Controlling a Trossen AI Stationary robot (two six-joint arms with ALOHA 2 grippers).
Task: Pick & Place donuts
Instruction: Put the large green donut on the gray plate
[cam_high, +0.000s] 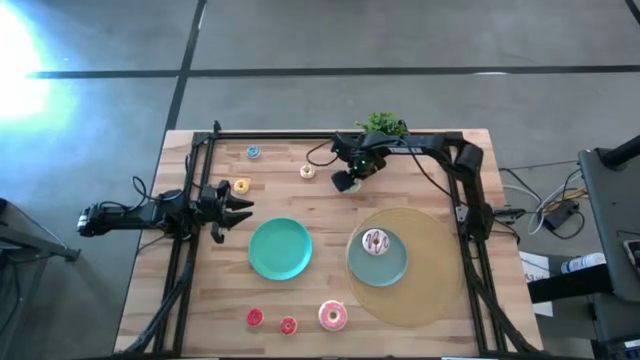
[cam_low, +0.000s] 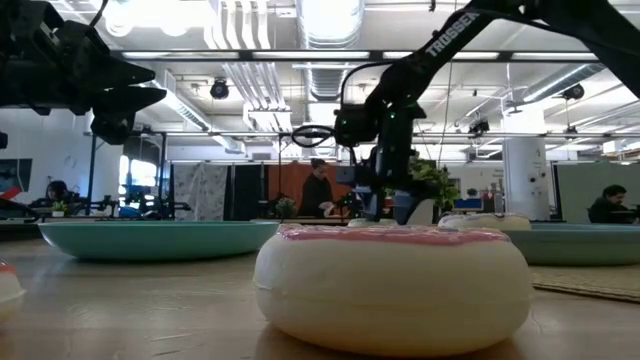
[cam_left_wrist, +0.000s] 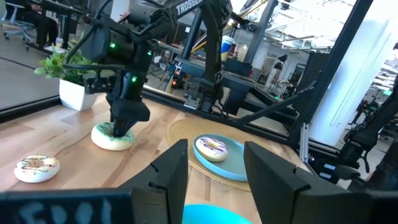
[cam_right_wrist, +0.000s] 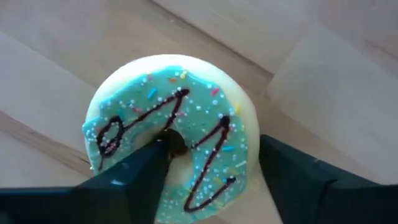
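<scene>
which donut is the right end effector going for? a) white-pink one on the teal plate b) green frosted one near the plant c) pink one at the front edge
b: the right end effector straddles the green frosted donut, fingers not yet closed on it.

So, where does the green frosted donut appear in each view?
High view: green frosted donut at the far side, under the right pincer.
Low view: a sliver under the right pincer, behind the pink donut.
Left wrist view: on the wood, beside the potted plant.
Right wrist view: fills the frame.
Shared landmark: the right pincer.
</scene>
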